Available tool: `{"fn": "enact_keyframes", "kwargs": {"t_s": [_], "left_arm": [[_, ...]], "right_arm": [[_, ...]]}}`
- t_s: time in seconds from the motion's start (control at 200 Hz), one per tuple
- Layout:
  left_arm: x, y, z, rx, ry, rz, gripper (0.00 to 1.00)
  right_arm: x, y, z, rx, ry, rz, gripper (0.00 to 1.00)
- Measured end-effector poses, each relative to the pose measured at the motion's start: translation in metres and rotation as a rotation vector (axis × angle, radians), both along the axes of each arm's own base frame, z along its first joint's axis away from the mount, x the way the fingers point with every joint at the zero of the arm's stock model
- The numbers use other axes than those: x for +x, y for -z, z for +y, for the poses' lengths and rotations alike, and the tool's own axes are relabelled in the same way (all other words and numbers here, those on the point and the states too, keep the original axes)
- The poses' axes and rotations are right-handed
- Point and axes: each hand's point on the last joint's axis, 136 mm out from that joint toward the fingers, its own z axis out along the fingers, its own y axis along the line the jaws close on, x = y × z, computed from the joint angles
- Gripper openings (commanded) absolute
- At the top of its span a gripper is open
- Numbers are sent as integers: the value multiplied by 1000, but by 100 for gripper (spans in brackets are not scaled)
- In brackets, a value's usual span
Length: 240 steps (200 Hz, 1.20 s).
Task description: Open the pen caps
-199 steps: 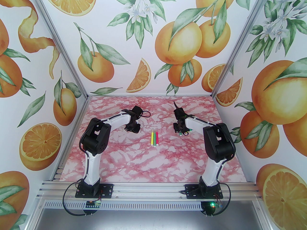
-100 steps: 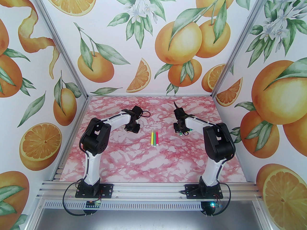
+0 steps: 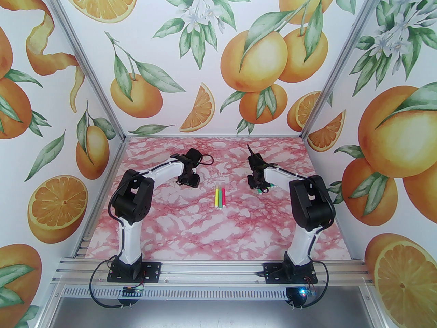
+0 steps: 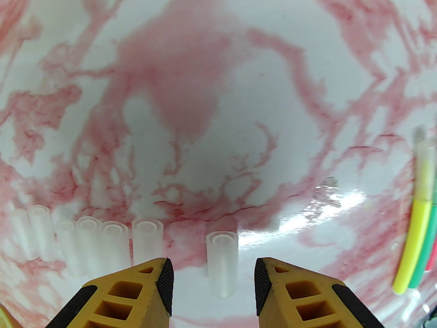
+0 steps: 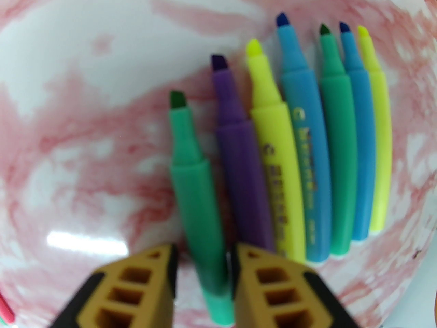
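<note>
**Table** (image 3: 205, 237): pink-and-white marbled top; both arms reach in over its far half.

**Left gripper** (image 4: 214, 272), left of centre (image 3: 189, 180): claw partly open, fingertips well apart, holding nothing.

**Loose cap** (image 4: 222, 263): pale, translucent, lying on the table. Its near part sits in the gap between the left fingertips, clear of both.

**Row of caps** (image 4: 102, 244): several more pale sleeves lying side by side on the table, just left of the loose cap. The nearest one is just ahead of the left fingertip.

**Capped pens** (image 3: 220, 196): yellow, green and pink, side by side at the table's centre between the two grippers. Their caps are on at the far ends and their white plugs are at the near ends. They show at the right edge of the left wrist view (image 4: 413, 244).

**Right gripper** (image 5: 205, 265), right of centre (image 3: 256, 185): claw slightly open and straddling the green pen. A gap shows on one side of the barrel; the blur hides whether the other finger touches.

**Green pen** (image 5: 194, 190): uncapped, dark tip bare, lying on the table at the end of the group.

**Uncapped pens** (image 5: 307, 149): purple, yellow, blue, green, blue and yellow, packed side by side next to the green pen, all tips pointing the same way.
</note>
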Motion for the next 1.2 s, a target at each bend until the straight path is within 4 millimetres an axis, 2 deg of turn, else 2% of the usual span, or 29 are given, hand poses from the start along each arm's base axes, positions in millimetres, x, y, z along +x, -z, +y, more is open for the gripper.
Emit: {"fn": "enact_keyframes", "kwargs": {"t_s": [0.305,0.445,0.56,0.741,0.936,1.201], "left_arm": [[3,-39,-15,-118,13,-82,45],[1,-54,-18,-169,19,-125,50],[-3,-65,-19,-210,22,-165,55],[-11,-80,-17,-290,7,-220,75],[-17,-96,-10,-379,-10,-275,78],[-29,-104,-4,-435,-38,-313,79]], "right_arm": [[-6,-47,6,59,-2,-109,39],[-18,-56,29,125,-52,-120,42],[-28,-57,54,195,-100,-120,45],[-40,-54,91,288,-162,-109,48],[-48,-55,125,381,-208,-107,46],[-65,-34,147,410,-236,-51,46]]}}
